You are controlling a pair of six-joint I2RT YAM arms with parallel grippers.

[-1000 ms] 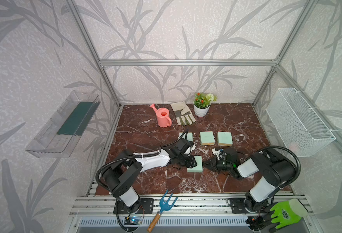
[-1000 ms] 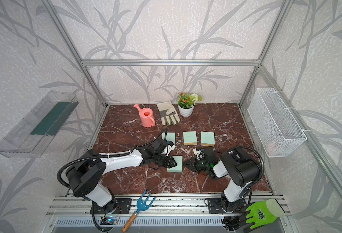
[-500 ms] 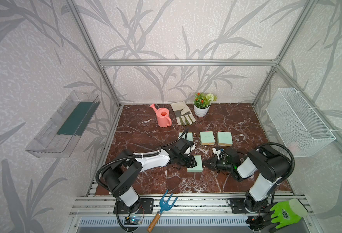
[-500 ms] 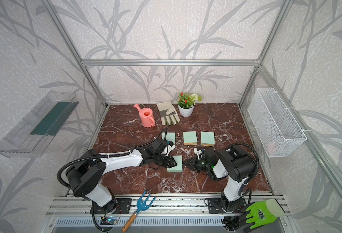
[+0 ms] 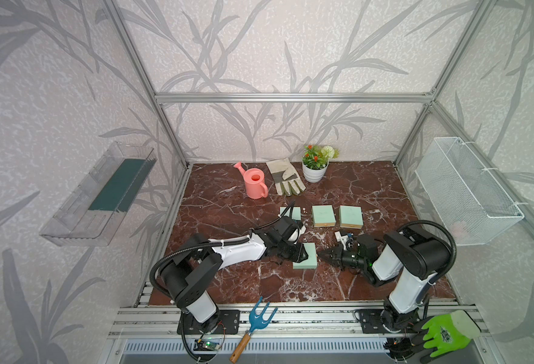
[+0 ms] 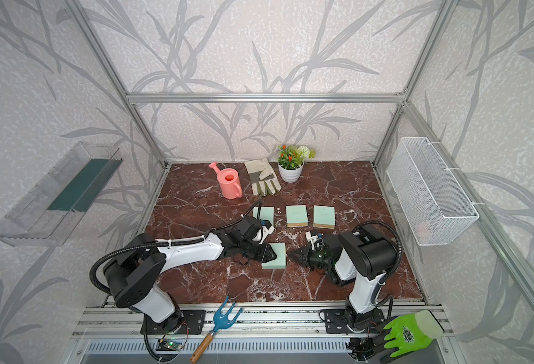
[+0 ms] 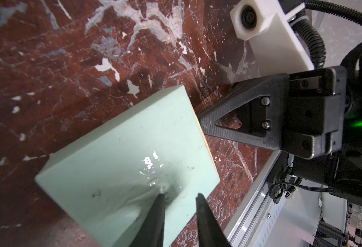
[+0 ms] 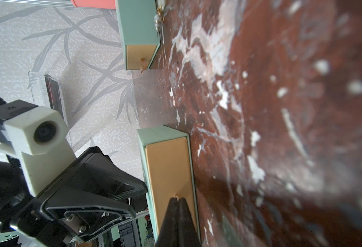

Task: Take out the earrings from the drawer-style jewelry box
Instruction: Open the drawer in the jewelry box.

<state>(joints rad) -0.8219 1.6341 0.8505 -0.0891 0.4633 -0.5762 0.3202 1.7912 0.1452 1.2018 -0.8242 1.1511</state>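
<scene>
The jewelry box [image 5: 308,261] is mint-green, its drawer front [image 8: 167,171] tan, the marble [image 5: 227,201] red-brown veined white

- Left arm [image 5: 240,250] and right arm [image 5: 385,264]: glossy white shells, black joints, black bases.
- A thick black ribbed cable [image 7: 315,40] loops over each arm.
- Left gripper [image 7: 180,196] and right gripper [image 8: 177,200]: matte black, finely ridged, with triangular fingers tapering to points.
- 2 silver screws [image 7: 266,100] on the right gripper's frame, and a green light [image 7: 361,124] behind.
- A white boxy camera [image 8: 41,132] with a round dark lens on each wrist.

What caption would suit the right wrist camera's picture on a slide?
Shut right claw pinches the tiny pull on the mint-green box's tan drawer front.
</scene>
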